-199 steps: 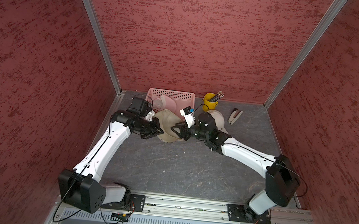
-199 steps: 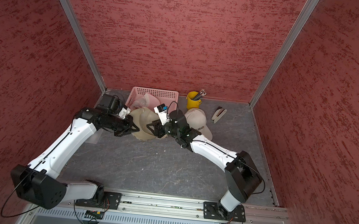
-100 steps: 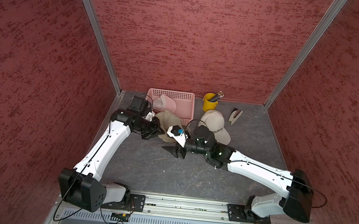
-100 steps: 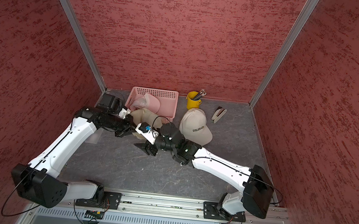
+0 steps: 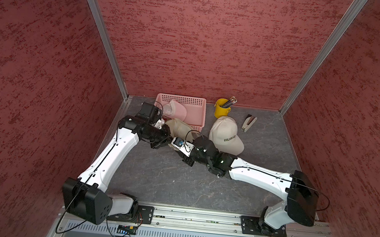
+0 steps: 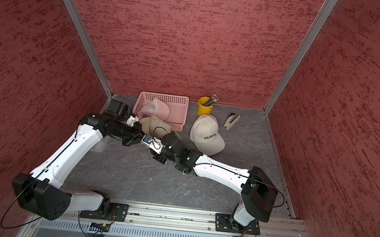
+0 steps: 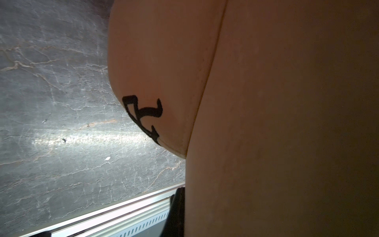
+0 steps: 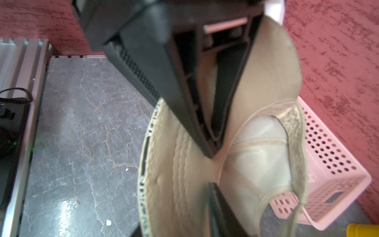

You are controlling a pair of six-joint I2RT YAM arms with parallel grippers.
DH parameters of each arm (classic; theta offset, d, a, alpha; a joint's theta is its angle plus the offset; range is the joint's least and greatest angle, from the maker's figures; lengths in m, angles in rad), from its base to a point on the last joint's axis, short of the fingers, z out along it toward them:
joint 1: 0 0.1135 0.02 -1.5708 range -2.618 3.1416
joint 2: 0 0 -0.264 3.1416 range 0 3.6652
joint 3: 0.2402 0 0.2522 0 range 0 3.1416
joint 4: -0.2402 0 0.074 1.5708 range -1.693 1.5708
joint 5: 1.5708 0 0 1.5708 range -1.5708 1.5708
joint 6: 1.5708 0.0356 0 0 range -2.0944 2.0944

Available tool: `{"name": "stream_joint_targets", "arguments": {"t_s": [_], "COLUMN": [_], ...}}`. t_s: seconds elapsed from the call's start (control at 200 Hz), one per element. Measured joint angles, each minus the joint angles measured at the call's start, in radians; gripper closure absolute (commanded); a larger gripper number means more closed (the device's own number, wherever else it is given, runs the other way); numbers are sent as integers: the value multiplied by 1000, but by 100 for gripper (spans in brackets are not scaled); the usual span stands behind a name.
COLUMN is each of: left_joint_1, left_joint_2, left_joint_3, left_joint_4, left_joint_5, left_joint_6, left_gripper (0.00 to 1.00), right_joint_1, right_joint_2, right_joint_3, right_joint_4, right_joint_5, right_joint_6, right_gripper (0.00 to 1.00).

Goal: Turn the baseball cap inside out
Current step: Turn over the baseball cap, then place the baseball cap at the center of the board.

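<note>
The beige baseball cap (image 5: pixel 179 128) (image 6: pixel 154 125) hangs just in front of the pink basket, its hollow inside and brim underside (image 8: pixel 184 174) facing the right wrist camera. My left gripper (image 5: pixel 161 143) (image 6: pixel 134 139) is shut on the cap where brim meets crown, its tip (image 8: pixel 212 149) coming in from above. In the left wrist view the cap's outer cloth (image 7: pixel 276 123) fills most of the picture. My right gripper (image 8: pixel 176 215) straddles the brim: one blurred finger (image 8: pixel 217 207) lies on its underside, the other behind its edge. In both top views its fingers are hidden under its wrist camera (image 5: pixel 180 144).
A pink basket (image 5: pixel 194 100) at the back holds a pink cap (image 5: pixel 176 109). A second beige cap lettered COLORADO (image 5: pixel 226 136) lies behind the right arm. A yellow cup of pencils (image 5: pixel 220 111) and a stapler (image 5: pixel 248 123) stand at the back right. The metal rail (image 5: pixel 198 220) runs along the front.
The right gripper let go of the cap, drew back toward the front with jaws wide, then came back to the brim with jaws narrowing. The left gripper kept hold.
</note>
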Motion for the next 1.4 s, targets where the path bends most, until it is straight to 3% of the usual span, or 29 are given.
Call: {"name": "stream_joint_targets", "arguments": {"t_s": [0.065, 0.11, 0.22, 0.235, 0.255, 0.275, 0.296, 0.536, 0.686, 0.831, 1.067, 1.402], "left_joint_1": [0, 0, -1, -2, -2, -2, -2, 63, 238, 370, 370, 325], "left_joint_2": [0, 0, -2, -3, -4, -6, -8, -11, -29, -38, -84, -84], "left_joint_3": [0, 0, 0, 0, 0, 1, 5, 146, 223, 261, 225, 215], "left_joint_4": [-7, -16, -29, -27, -25, -18, -11, 8, 4, -4, 5, 51], "left_joint_5": [-6, -11, -25, -25, -26, -25, -26, -24, -1, -23, -162, -246], "left_joint_6": [-24, -42, -50, -49, -43, -39, -39, 20, 74, 131, 205, 231], "left_gripper": [100, 86, 72, 65, 44, 7, 0, 0, 0, 0, 0, 0], "right_joint_1": [4, 6, 12, 12, 12, 12, 12, 4, -32, -108, -138, -111], "right_joint_2": [-2, -2, -2, -2, -2, -2, -2, -2, -2, -4, 18, 138], "right_joint_3": [2, 2, 5, 8, 11, 16, 19, 94, 144, 126, -49, -152], "right_joint_4": [-2, -5, -23, -26, -33, -40, -45, -145, -147, -13, 397, 714], "right_joint_5": [13, 18, 11, 6, 0, -6, -13, -101, -154, -177, -78, 74], "right_joint_6": [-26, -48, -30, -24, -13, 2, 13, 201, 403, 674, 1057, 1274], "right_gripper": [94, 98, 100, 100, 100, 100, 100, 100, 100, 100, 100, 100]}}
